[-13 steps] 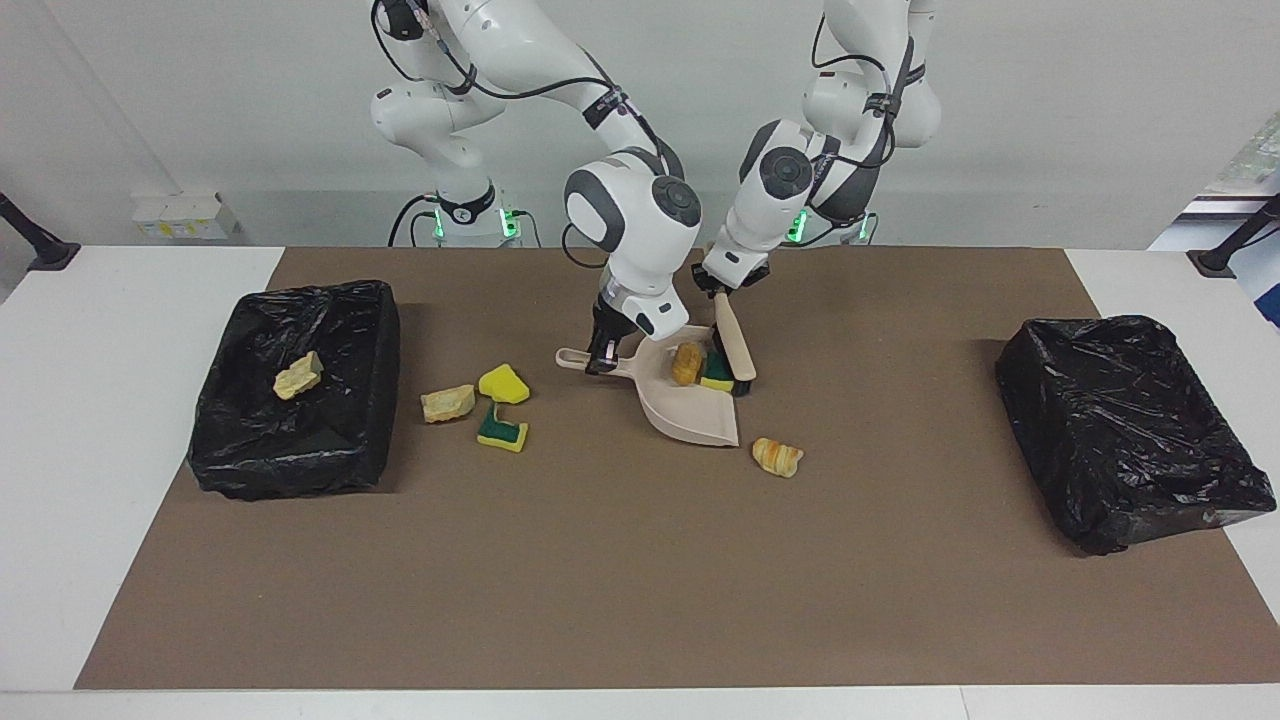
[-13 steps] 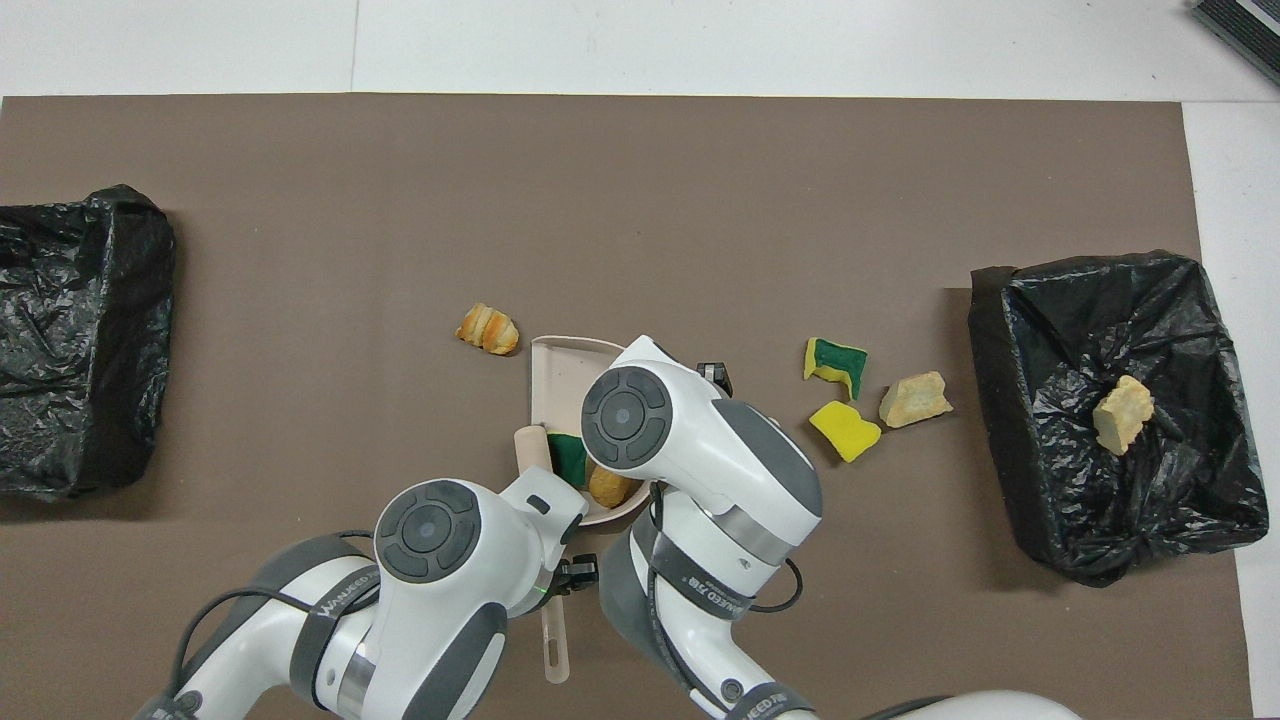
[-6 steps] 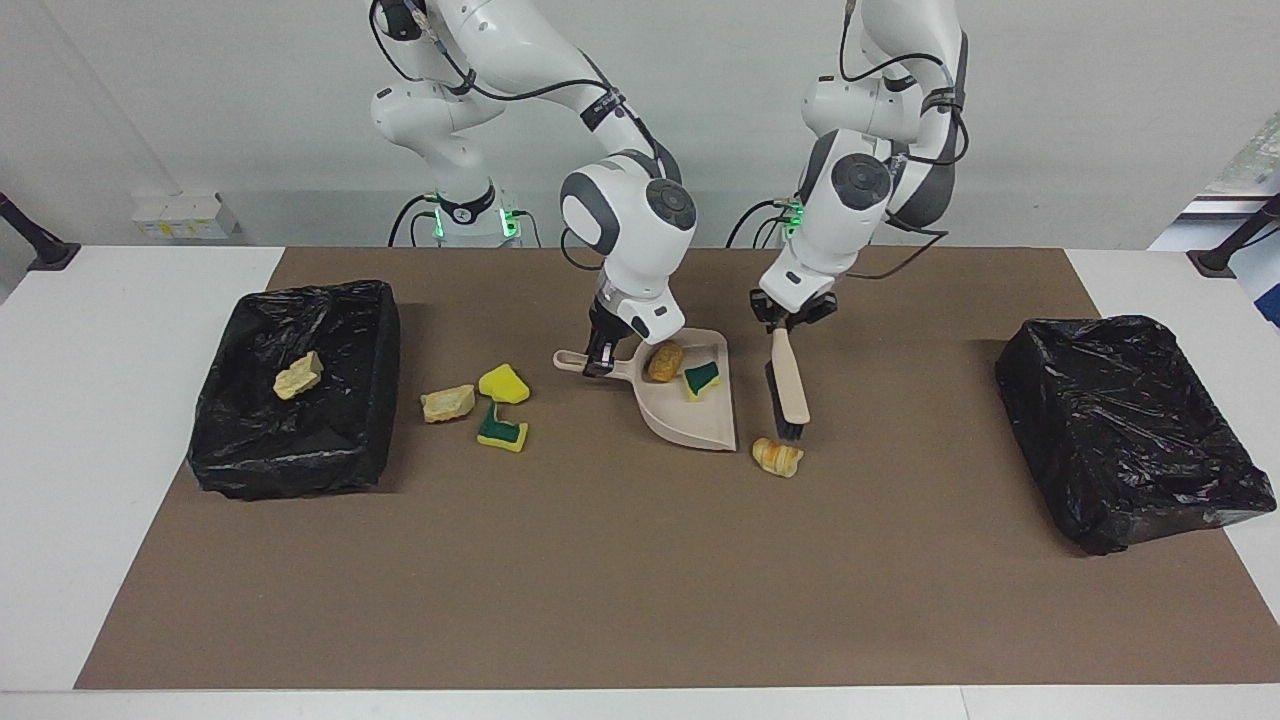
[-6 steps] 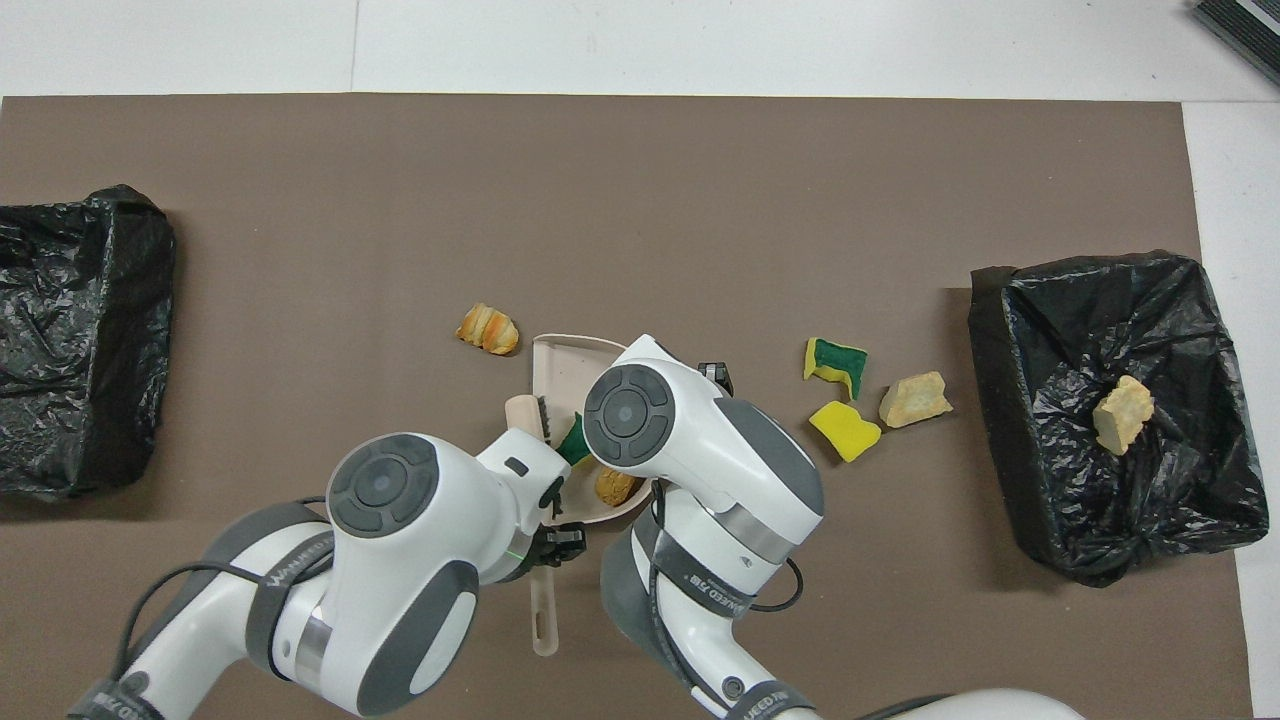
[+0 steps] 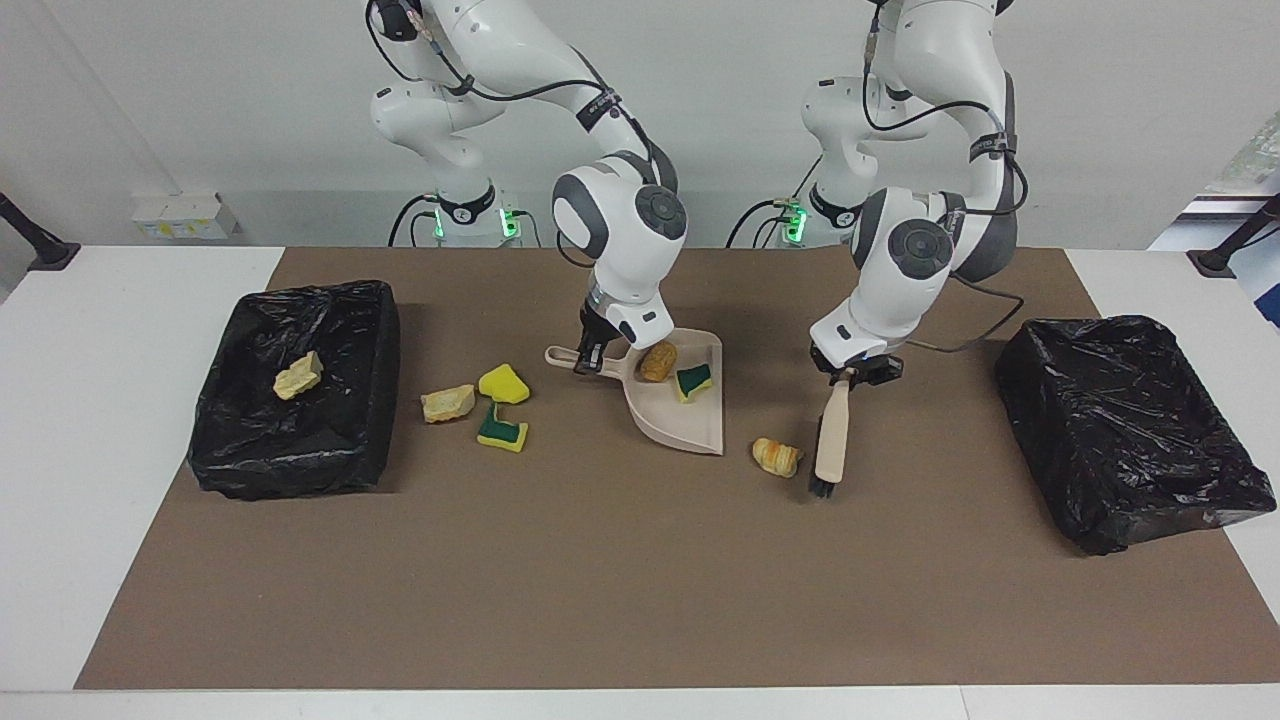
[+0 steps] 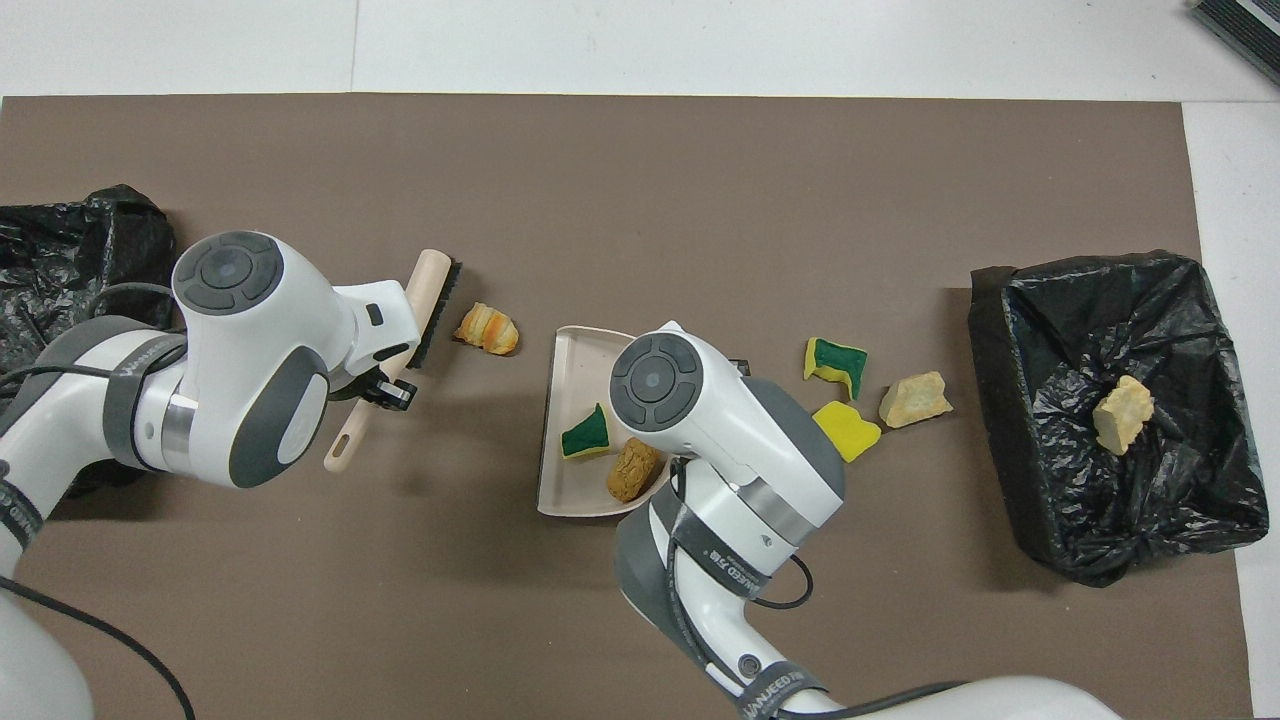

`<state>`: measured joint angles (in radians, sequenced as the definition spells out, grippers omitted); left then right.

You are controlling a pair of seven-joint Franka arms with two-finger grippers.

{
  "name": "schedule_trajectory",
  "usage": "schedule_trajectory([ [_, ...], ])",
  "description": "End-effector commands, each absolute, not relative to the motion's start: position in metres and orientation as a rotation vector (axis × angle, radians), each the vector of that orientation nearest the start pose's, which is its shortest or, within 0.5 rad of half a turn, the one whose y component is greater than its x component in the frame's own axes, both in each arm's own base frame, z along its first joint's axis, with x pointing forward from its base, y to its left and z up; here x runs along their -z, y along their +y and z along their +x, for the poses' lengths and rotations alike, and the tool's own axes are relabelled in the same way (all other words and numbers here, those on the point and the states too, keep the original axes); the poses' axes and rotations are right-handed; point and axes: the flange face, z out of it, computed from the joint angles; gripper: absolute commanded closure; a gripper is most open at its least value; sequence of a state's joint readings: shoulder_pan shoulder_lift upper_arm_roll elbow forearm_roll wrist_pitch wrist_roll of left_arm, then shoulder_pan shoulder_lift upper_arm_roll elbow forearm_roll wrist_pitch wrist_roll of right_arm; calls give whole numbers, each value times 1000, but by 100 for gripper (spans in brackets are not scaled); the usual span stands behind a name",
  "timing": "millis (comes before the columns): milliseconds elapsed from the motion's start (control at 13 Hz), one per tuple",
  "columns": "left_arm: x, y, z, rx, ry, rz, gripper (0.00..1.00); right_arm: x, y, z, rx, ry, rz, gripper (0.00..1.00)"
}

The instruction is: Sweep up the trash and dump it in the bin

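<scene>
Left gripper (image 5: 848, 378): my jaws gripped the brush (image 5: 829, 440) by its handle, bristles low beside the bread lump (image 5: 776, 456), on the side away from the pan, so a stroke would push it in.
Right gripper (image 5: 590, 358): my jaws held the dustpan (image 5: 680, 420) handle, mouth turned toward the lump to catch it.
In the pan: a sponge piece (image 5: 692, 381) and a brown lump (image 5: 657, 361).
Loose trash: two sponge pieces (image 5: 502, 405) and a foam chunk (image 5: 447, 402) lay on the tabletop (image 5: 600, 560), near the right arm's bin (image 5: 300, 455).
That bin: one foam chunk (image 5: 298, 375) in it.
Other bin (image 5: 1125, 430): at the left arm's end.
</scene>
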<state>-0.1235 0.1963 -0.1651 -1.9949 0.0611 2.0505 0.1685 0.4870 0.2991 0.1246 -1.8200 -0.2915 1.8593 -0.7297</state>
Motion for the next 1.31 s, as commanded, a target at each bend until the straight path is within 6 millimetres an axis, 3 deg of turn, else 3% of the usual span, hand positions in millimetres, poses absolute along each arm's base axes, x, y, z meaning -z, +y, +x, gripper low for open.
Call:
schedule_trajectory([
  [0,-359,-159,559,-238,901,-2960,100,-361,326,510,-475,-2185,-2492,100],
  [309,-352,-172,524,-403,1014,-2896,100,-360,328,507,-495,-2198,-2481,100],
  [540,-351,-218,486,-419,1121,-2828,100,-358,328,507,-503,-2197,-2480,100],
  [695,-350,-248,446,-456,1141,-2779,100,-358,328,507,-501,-2199,-2480,100],
  [772,-352,-263,431,-454,1124,-2772,100,-358,328,506,-498,-2204,-2476,100],
  [1158,-359,-320,408,-337,782,-2945,100,-356,330,512,-412,-2250,-2452,100],
  [1235,-359,-322,409,-312,657,-2977,100,-355,329,513,-405,-2252,-2450,100],
])
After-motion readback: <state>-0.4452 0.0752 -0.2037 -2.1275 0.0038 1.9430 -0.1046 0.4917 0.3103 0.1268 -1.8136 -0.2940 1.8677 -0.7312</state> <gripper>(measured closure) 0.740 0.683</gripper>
